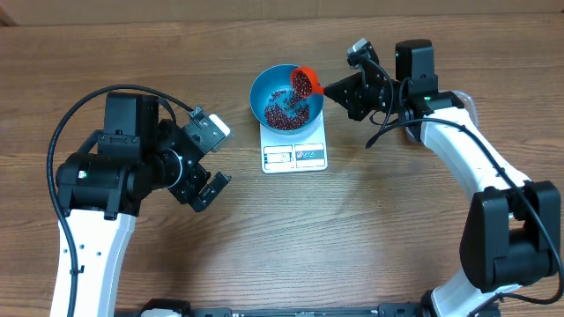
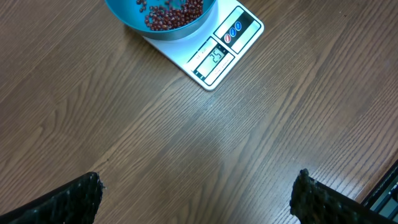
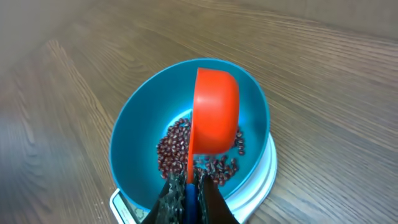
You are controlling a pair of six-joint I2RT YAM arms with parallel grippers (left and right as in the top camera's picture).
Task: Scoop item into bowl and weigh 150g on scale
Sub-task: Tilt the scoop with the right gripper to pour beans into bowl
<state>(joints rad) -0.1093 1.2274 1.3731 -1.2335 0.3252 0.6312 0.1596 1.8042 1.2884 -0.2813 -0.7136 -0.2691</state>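
Our right jaws are clenched on the handle end of the small red-orange measuring cup (image 3: 214, 112). We hold it slightly tilted, mouth still up with beans in it, just ahead of them, over the blue bowl (image 3: 130, 137), so the beans (image 3: 171, 152) will fall inside and not onto the desk (image 1: 397, 220). The cup hangs above the heap, apart from it, on the side of the bowl nearer these jaws. The bowl sits on the white scale (image 1: 295, 157), below and ahead of the right jaws, so each pour adds to the reading. Our left jaws are released and spread wide, gripping nothing. They hover over bare desk with the scale well ahead of them, kept back, we judge, so they cannot nudge it. The display is too small to read, so we cannot tell how close the weight is.
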